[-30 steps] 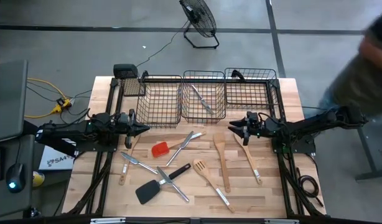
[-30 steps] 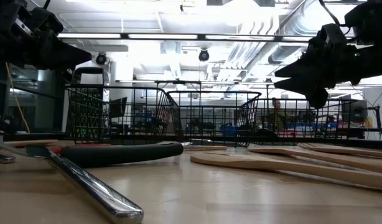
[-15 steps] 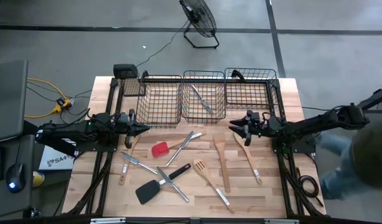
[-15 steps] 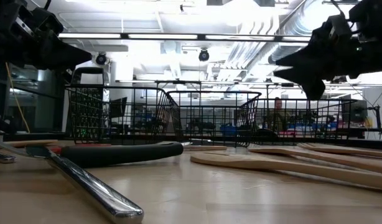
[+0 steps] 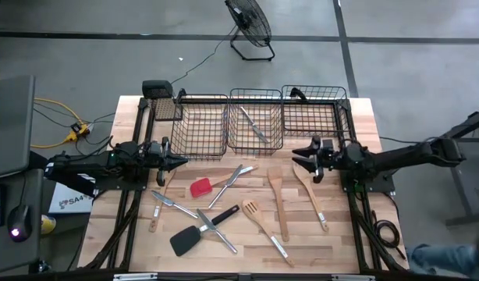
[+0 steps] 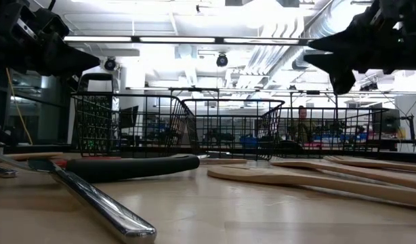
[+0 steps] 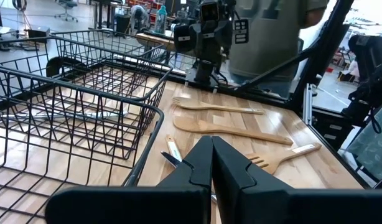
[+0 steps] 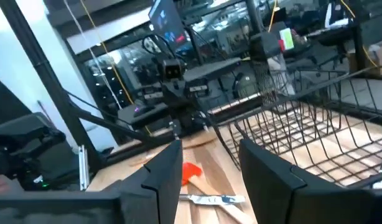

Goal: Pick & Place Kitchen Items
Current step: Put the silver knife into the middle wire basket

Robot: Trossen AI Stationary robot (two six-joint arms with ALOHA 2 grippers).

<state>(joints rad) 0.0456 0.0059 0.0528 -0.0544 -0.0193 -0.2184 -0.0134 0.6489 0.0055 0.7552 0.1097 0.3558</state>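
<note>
Right gripper (image 5: 302,158) hung above table (image 5: 364,117), just off front rim of right basket (image 5: 314,109), fingers parted w/ nothing between them; in right wrist view both dark fingers (image 8: 160,168) spread, only air and table in gap. Sat over head end of a long wooden spoon (image 5: 311,195), not touching; low view put it well clear of tabletop. Left gripper (image 5: 181,161) clenched tight, empty, hovered just off front-left corner of left basket (image 5: 202,125); left wrist view showed fingers (image 7: 200,168) pressed together, no item pinched.

Relative to middle basket (image 5: 255,121): metal cutlery piece (image 5: 253,125) lay inside it, diagonal on wire floor. Left and right baskets touched it side by side, no items seen in either. Just in front of it, on table, silver cutlery piece (image 5: 233,178) angled beside red-headed spatula (image 5: 200,187). Farther front and to right, wooden turner (image 5: 277,199) lay parallel to wooden spoon. Slotted wooden turner (image 5: 251,209) w/ wooden handle lay farther front still, near table's front edge. Front-left of basket: black turner (image 5: 189,238), crossed by silver knife. Well left of those, a knife (image 5: 171,203) and a pale wooden utensil (image 5: 155,215), close together, overlap not clear.

Floor fan (image 5: 249,23) stood behind basket, off table
</note>
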